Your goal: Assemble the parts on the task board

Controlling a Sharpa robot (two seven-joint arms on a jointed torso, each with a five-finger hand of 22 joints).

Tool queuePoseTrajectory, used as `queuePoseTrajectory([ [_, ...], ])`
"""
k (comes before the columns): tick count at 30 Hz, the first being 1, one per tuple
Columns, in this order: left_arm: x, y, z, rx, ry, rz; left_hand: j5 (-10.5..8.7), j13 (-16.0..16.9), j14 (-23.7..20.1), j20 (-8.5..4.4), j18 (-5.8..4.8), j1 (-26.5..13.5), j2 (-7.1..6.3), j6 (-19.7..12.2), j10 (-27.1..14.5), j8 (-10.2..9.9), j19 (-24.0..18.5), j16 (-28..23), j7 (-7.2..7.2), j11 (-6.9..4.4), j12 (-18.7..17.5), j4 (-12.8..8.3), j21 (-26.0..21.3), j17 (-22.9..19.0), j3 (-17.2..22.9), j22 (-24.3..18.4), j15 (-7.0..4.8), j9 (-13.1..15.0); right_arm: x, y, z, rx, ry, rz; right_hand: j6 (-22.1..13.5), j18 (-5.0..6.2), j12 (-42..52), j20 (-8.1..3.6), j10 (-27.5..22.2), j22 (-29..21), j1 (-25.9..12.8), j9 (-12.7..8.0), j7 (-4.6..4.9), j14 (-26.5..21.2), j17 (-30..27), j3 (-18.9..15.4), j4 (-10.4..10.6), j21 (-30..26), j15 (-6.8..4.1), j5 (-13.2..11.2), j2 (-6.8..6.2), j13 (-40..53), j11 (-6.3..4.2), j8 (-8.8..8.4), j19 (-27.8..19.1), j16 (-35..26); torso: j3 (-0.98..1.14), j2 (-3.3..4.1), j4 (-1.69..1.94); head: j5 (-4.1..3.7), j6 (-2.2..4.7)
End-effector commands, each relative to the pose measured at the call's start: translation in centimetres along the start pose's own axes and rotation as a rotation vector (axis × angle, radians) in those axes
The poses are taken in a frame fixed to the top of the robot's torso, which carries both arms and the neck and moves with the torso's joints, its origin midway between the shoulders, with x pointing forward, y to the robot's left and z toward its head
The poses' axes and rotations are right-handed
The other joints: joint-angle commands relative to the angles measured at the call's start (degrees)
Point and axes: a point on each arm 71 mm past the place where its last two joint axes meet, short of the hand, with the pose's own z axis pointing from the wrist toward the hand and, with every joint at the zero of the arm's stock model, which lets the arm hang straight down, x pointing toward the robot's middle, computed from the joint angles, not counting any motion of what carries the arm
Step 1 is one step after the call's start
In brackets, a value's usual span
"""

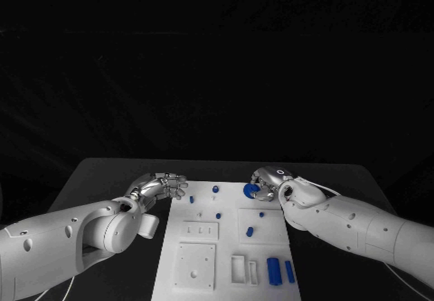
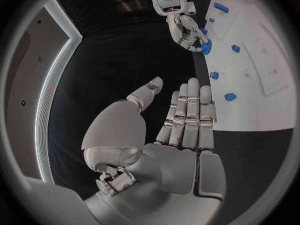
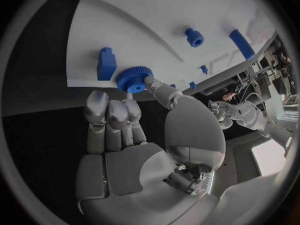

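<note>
Blue toothed gear wheel (image 3: pixel 134 78) sits at the far edge of the white task board (image 1: pixel 226 263), pinched by the right hand (image 1: pixel 268 183). Left hand (image 2: pixel 178 130) hovers beside the board, fingers straight, holding nothing.

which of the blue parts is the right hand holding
The round toothed gear at the board's far right corner, pinched by the right hand; the other blue pieces lie untouched.
</note>
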Motion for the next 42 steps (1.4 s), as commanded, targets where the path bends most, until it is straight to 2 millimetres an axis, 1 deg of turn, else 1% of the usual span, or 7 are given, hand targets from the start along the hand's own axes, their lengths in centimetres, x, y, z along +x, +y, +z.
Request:
queuePoseTrajectory([
  [1, 0.1, -0.1, 0.0, 0.01, 0.012, -0.002, 0.35, 0.01, -0.41, -0.09, 0.65, 0.05, -0.06, -0.04, -0.39, -0.29, -0.4, 0.18, 0.33, 0.07, -0.38, -0.11, 0.27, -0.06, -0.13, -0.07, 0.08, 0.09, -0.1, 0.4, -0.2, -0.007, -0.042, -0.017, 3.82, 5.58, 0.35, -0.36, 0.57, 1.11, -0.02, 0.09, 0.72, -0.11, 0.09, 0.45, -0.09, 0.44, -0.39, 0.22, -0.01, 0.13, 0.08, 0.21, -0.04, -0.3, 0.02, 0.01, -0.02, 0.15, -0.05],
  [11, 0.1, -0.1, 0.0, 0.011, 0.009, 0.0, 0.35, 0.02, -0.41, -0.09, 0.65, 0.06, -0.05, 0.01, -0.39, -0.28, -0.4, 0.18, 0.31, 0.07, -0.39, -0.13, 0.29, -0.06, -0.11, -0.08, 0.08, 0.13, -1.1, 2.6, -0.5, -0.079, -0.119, -0.028, 4.25, 5.57, 1.13, -0.69, 1.85, 1.08, 0.12, 0.36, 0.51, 0.08, 0.45, 1.15, 0.19, 0.95, -0.61, 0.19, -0.84, 0.88, -0.13, 0.3, 0.47, -0.36, 0.0, -0.02, -0.06, 0.05, 0.15],
  [20, -0.2, -0.2, 0.0, 0.015, -0.002, 0.003, 0.35, 0.02, -0.41, -0.09, 0.65, 0.06, -0.05, 0.01, -0.4, -0.29, -0.41, 0.18, 0.31, 0.08, -0.4, -0.13, 0.29, -0.06, -0.11, -0.08, 0.08, 0.14, -1.7, 5.5, -0.9, -0.158, -0.158, -0.043, 4.42, 5.58, 1.38, -0.81, 2.24, 1.06, 0.26, 0.45, 0.44, 0.12, 0.55, 1.37, 0.33, 1.07, -0.68, 0.23, -1.1, 1.11, -0.21, 0.35, 0.6, -0.39, 0.0, 0.0, -0.16, 0.13, 0.37],
  [22, -0.2, -0.2, 0.0, 0.015, -0.001, 0.003, 0.35, 0.02, -0.41, -0.09, 0.65, 0.06, -0.05, 0.01, -0.4, -0.29, -0.4, 0.18, 0.31, 0.08, -0.4, -0.13, 0.29, -0.06, -0.11, -0.08, 0.08, 0.14, -1.7, 6.2, -0.9, -0.174, -0.165, -0.044, 4.48, 5.58, 1.41, -0.84, 2.32, 1.06, 0.36, 0.47, 0.41, 0.13, 0.58, 1.52, 0.38, 1.11, -0.7, 0.34, -1.24, 1.14, -0.23, 0.36, 0.65, -0.4, -0.01, 0.01, -0.07, 0.21, 0.45],
  [32, 0.0, -0.2, -0.1, 0.016, 0.006, 0.002, 0.35, 0.02, -0.39, -0.09, 0.66, 0.08, -0.05, 0.01, -0.4, -0.3, -0.4, 0.2, 0.31, 0.08, -0.41, -0.14, 0.31, -0.06, -0.1, -0.09, 0.07, 0.17, -1.6, 9.3, -0.6, -0.222, -0.168, -0.035, 4.53, 5.57, 1.23, -0.92, 2.27, 1.03, 0.61, 0.53, 0.38, 0.18, 0.68, 1.85, 0.49, 1.2, -0.74, 0.62, -1.58, 1.03, -0.27, 0.32, 0.72, -0.46, -0.14, 0.02, 0.03, 0.26, 0.45],
  [37, -0.1, -0.2, 0.0, 0.016, 0.001, 0.004, 0.34, 0.02, -0.38, -0.09, 0.65, 0.03, -0.05, 0.0, -0.4, -0.32, -0.39, 0.21, 0.31, 0.09, -0.42, -0.1, 0.32, -0.06, -0.12, -0.1, 0.07, 0.19, -1.4, 10.5, -0.4, -0.239, -0.163, -0.031, 4.51, 5.57, 1.2, -0.93, 2.26, 1.03, 0.64, 0.54, 0.38, 0.17, 0.68, 1.89, 0.5, 1.21, -0.74, 0.64, -1.61, 1.02, -0.27, 0.3, 0.72, -0.48, -0.09, 0.05, 0.05, 0.27, 0.43],
  [42, 0.0, -0.2, 0.0, 0.017, 0.003, 0.003, 0.34, 0.03, -0.39, -0.09, 0.65, 0.0, -0.04, 0.0, -0.4, -0.33, -0.39, 0.21, 0.31, 0.09, -0.42, -0.09, 0.33, -0.06, -0.12, -0.11, 0.07, 0.2, -1.0, 11.6, -0.1, -0.251, -0.153, -0.033, 4.48, 5.57, 1.13, -0.93, 2.2, 1.03, 0.69, 0.54, 0.38, 0.17, 0.69, 1.93, 0.5, 1.22, -0.74, 0.66, -1.6, 0.97, -0.27, 0.28, 0.72, -0.51, -0.06, 0.07, 0.08, 0.56, 0.06],
])
